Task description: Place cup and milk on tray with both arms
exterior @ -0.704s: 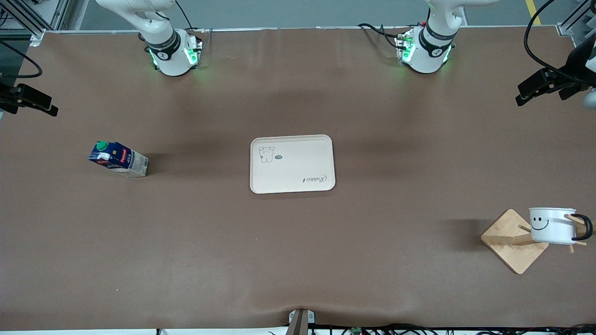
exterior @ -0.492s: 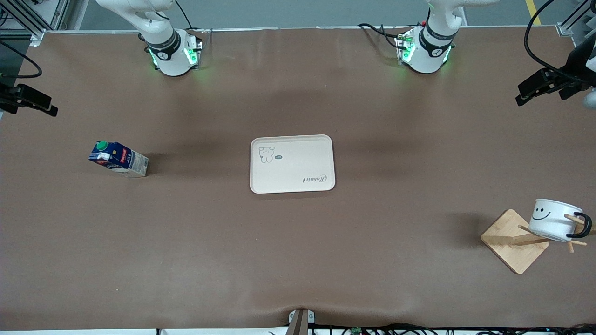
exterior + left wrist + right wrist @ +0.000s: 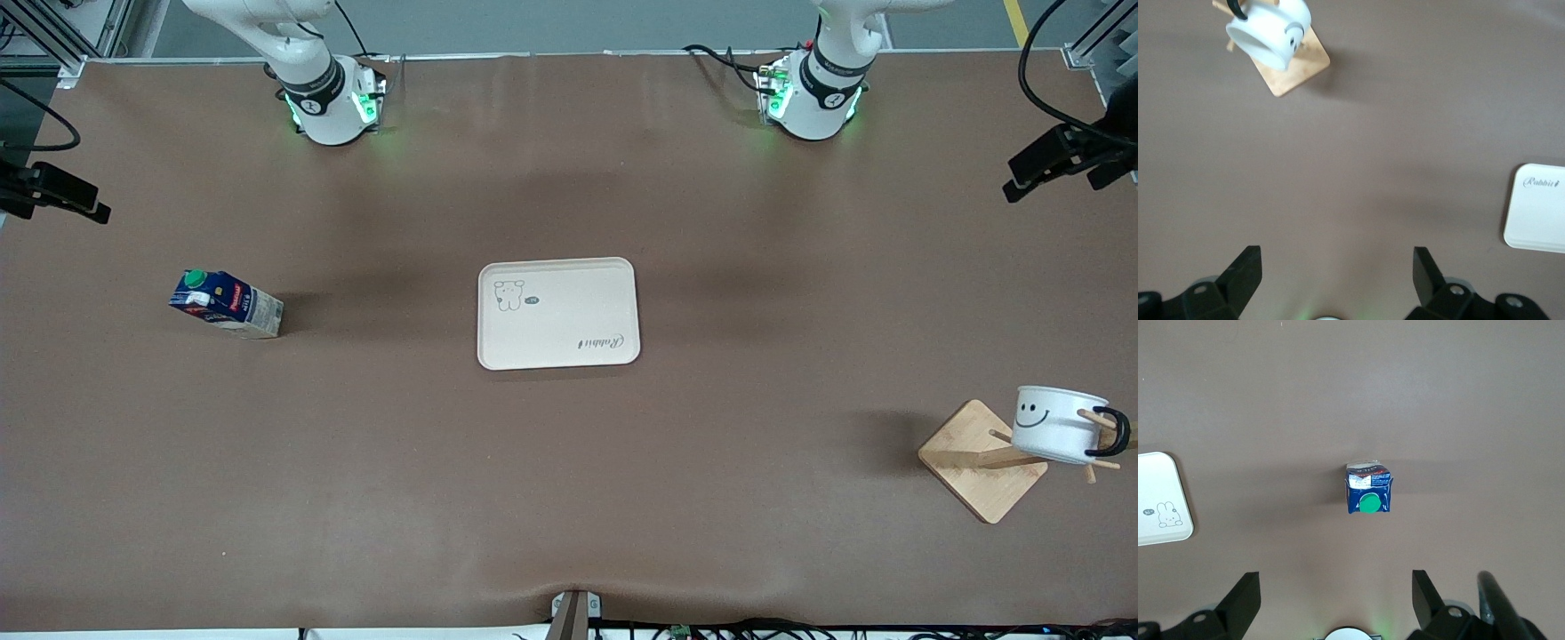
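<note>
Left gripper (image 3: 1337, 267): I see its two black fingers spread wide with nothing between them. It hangs high over the bare table, between the tray and the rack, at the left arm's end.
Right gripper (image 3: 1337, 587): also spread wide and empty. It hangs high over the table close to the milk, at the right arm's end.
Cup (image 3: 1058, 424): it hangs tilted on a peg of the wooden rack (image 3: 978, 462), toward the left arm's end and nearer to the front camera than the tray. The smiley face looks toward the middle of the table.
Milk (image 3: 227, 303): it stands on the table toward the right arm's end, well apart from the tray, green cap on top.
Tray (image 3: 558, 313): it lies in the middle of the table and carries nothing.
Done: as I judge, nothing yet; neither thing is gripped.
Left to do: I must bring each gripper down, take the cup off its peg and the milk from the table, and put both on the tray.
</note>
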Robot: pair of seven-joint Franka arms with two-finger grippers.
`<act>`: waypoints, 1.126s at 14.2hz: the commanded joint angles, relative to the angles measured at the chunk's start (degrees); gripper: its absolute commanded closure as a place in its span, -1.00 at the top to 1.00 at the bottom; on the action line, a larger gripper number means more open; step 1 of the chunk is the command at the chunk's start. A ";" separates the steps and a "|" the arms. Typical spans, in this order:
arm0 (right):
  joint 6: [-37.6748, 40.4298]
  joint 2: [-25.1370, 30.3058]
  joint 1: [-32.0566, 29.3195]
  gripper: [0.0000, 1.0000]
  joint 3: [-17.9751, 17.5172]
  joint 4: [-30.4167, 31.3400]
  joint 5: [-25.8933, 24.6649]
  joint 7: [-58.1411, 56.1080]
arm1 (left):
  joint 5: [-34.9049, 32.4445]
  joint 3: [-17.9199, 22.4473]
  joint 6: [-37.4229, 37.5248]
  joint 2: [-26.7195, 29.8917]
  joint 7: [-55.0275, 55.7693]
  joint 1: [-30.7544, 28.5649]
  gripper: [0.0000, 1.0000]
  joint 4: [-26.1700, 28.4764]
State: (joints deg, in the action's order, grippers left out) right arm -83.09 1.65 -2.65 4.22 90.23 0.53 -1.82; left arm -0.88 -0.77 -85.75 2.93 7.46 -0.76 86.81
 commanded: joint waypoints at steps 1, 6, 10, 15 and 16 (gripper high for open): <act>-0.32 -0.85 -1.57 1.00 -0.62 -1.46 1.14 -0.72 | 0.44 0.24 -7.73 -3.28 -4.12 -3.36 1.00 0.72; -0.58 -1.46 -1.57 1.00 -0.62 -1.28 1.23 -0.72 | 0.70 0.15 -32.41 -2.40 -4.12 -5.74 1.00 15.47; -0.50 -3.31 -1.40 1.00 -0.70 -1.28 1.31 -0.81 | 1.93 0.06 -51.06 -3.10 -4.12 -7.32 1.00 25.50; 0.03 -6.10 -1.66 1.00 -0.70 -1.54 1.66 -0.81 | 1.85 0.15 -62.42 -5.39 -5.18 -7.41 1.00 32.01; -0.40 -6.65 -1.83 1.00 -0.62 -1.46 2.54 -0.72 | 1.76 0.15 -63.65 -5.74 -5.27 -7.58 1.00 32.63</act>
State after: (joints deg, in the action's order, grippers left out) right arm -83.87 -2.18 -3.05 4.23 90.20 1.36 -1.84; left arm 0.14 -0.45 -146.72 -2.99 3.60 -7.77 117.77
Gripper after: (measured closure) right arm 0.000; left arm 0.000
